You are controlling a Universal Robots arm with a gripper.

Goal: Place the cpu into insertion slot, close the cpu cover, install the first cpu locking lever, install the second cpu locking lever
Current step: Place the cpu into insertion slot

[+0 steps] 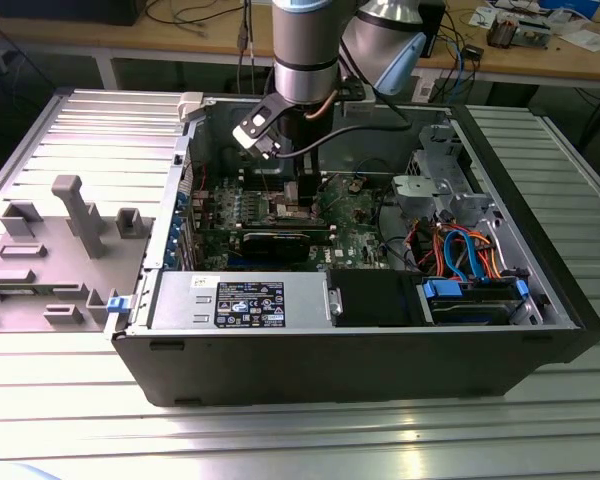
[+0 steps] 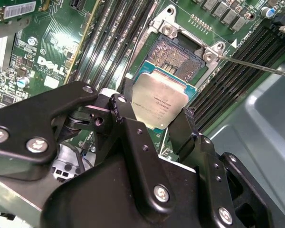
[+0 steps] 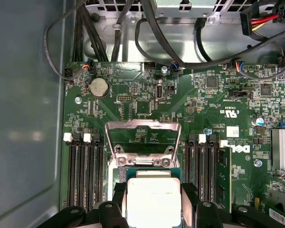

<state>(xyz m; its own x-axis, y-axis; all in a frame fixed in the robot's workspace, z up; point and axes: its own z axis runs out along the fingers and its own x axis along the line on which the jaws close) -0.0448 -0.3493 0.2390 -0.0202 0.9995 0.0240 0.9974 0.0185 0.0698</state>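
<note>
Gripper (image 2: 156, 107) is clamped on the cpu (image 2: 160, 97), with a black finger (image 2: 126, 116) on each side edge, so you've got the chip pinched with its silver top facing up. In the second wrist view it hangs partly over the open insertion slot (image 2: 175, 56), and the pin field shows past its far edge. Can't tell whether it's touching down. The cpu cover (image 3: 143, 124) is flipped up open just behind the slot, and a thin locking lever (image 2: 256, 66) sticks out free to one side. Memory slots (image 3: 85, 175) flank the socket on the green motherboard (image 3: 147, 102). In the exterior view your arm (image 1: 305, 45) reaches down into the open computer case (image 1: 360, 350), which lies on a ribbed metal table (image 1: 280, 440).
</note>
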